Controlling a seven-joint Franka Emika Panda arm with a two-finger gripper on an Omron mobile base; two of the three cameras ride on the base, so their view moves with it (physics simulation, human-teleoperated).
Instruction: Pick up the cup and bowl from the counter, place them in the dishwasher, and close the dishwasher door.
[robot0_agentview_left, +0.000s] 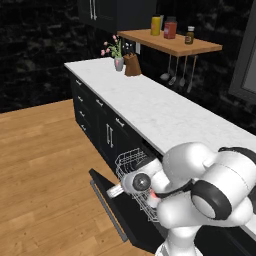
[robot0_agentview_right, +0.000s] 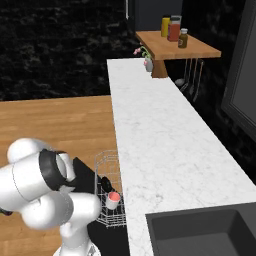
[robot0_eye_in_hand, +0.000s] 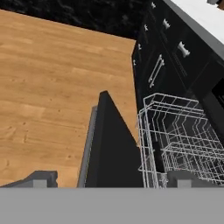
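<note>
I'm looking at a home kitchen. A long white marble tabletop runs over black cabinets with short pale handles, and a dark sink is set into its near end. Under it a dishwasher stands open, its white wire rack pulled out above the lowered door. A wooden wall shelf carries jars, ladles hang beneath it, a flower vase sits at the far corner, and the floor is warm wood plank.

White veined marble counter; matt black dishwasher door; white wire rack
</note>
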